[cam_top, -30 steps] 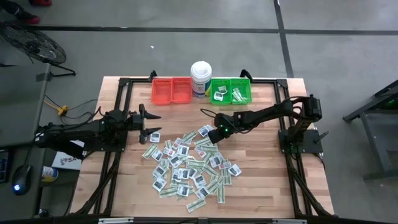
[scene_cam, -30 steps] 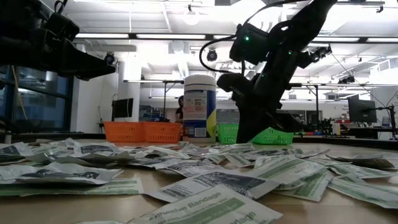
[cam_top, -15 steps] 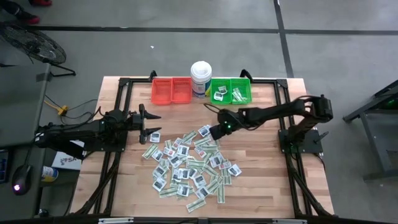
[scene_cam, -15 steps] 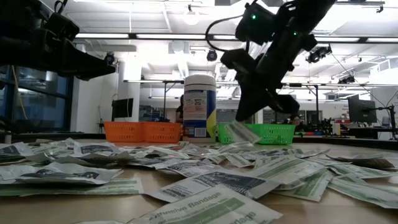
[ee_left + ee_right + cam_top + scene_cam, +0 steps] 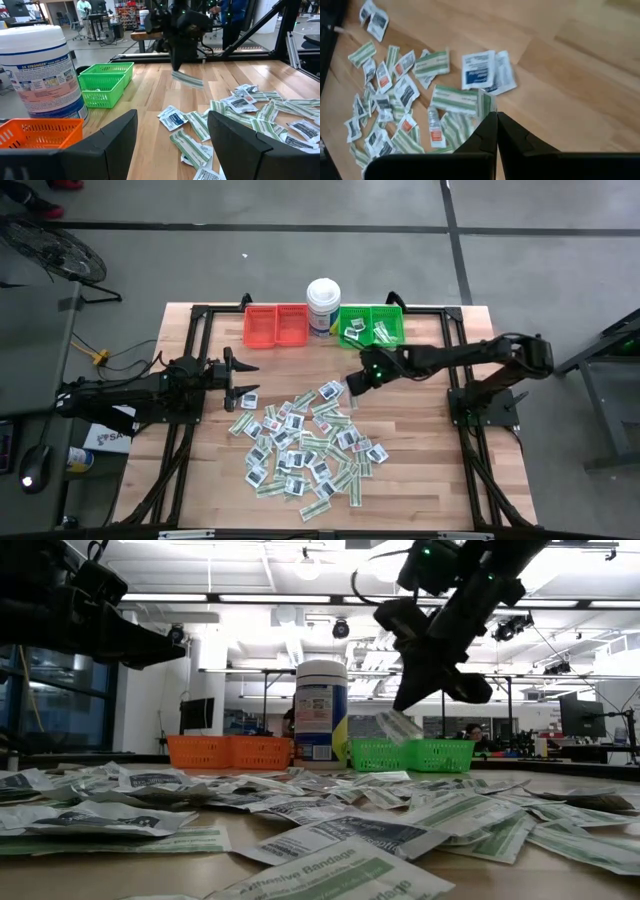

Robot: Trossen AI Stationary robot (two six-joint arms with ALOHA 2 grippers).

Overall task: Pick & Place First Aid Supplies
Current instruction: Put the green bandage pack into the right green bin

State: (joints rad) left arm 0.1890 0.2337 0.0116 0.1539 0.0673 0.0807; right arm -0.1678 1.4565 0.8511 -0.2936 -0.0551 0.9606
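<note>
We judge this the carry step: the right gripper (image 5: 352, 383), jaws clamped on a green-and-white strip (image 5: 398, 726) above the bench (image 5: 420, 470), next needs to reach the green bin (image 5: 372, 326) at upper centre, while the left gripper (image 5: 238, 376) waits at left, jaws apart.

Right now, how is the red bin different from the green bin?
The red bin looks empty, while the green bin already has a few packets in it. The red bin sits on the left-arm side of the white tub; the green bin sits on the right-arm side, nearer the right hand, which is shut on a bandage strip. Both are two-part mesh bins at the table's far edge.
</note>
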